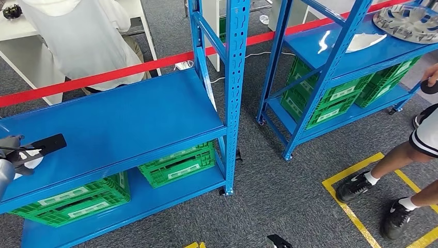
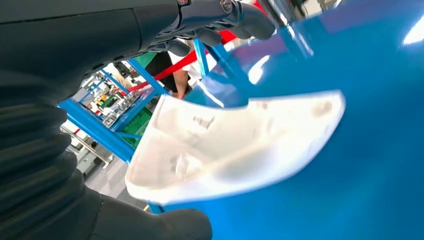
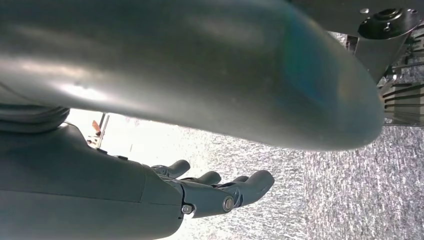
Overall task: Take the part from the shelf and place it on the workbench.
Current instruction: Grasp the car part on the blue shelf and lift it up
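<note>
One white part point(image 2: 235, 145) is lying flat between left hand point(image 2: 100, 75) thumb and fingers point(image 2: 240, 20), which are standing apart, long axis crossing them.

Right hand point(image 3: 200, 192) fingers are hanging apart, holding nothing.

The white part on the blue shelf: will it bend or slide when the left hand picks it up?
The white part looks thin, curved and moulded, so probably stiff and light. It lies on the glossy blue shelf, so it may slide if pushed. The left hand reaches over it.

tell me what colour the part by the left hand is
White, lying on the blue shelf; the part shows best in the left wrist view.
</note>
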{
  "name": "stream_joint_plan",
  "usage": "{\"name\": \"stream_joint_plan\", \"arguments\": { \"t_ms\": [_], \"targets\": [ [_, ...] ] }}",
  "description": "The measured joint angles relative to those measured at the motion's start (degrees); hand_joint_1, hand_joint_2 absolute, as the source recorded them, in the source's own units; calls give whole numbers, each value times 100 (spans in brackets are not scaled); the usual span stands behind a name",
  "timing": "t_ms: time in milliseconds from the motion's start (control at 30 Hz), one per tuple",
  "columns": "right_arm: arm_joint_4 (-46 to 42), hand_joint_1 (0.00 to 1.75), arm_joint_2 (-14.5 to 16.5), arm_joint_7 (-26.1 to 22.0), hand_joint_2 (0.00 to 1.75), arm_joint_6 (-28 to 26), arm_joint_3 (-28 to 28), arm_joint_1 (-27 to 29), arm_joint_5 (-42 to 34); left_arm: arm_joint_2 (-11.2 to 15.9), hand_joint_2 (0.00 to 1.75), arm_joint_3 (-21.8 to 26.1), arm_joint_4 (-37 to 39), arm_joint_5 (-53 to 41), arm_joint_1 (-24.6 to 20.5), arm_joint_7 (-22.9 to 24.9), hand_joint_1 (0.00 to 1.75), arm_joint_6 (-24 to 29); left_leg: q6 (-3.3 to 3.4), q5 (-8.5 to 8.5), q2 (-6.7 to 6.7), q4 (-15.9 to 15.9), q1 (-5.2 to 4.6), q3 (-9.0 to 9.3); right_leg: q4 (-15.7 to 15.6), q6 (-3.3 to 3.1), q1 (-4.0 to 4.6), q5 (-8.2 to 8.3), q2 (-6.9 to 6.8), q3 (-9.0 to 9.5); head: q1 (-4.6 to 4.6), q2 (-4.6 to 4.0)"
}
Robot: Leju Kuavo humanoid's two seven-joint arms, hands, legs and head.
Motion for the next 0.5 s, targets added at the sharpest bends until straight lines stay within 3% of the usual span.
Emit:
{"name": "stream_joint_plan", "arguments": {
  "t_ms": [233,500],
  "targets": [
    [0,0,-1,0,0,-1,0,0,9,55,175,-4,4,-35,175,112,0,-201,1,-3,1,0,-2,1,0,1,-2,-1,1,1,1,0],
    [0,0,-14,0,0,1,0,0,31,1,175,-8,31,-27,717,344,0,-178,10,-11,2,0,-5,5,-2,6,-5,-7,3,7,0,0]
  ]
}}
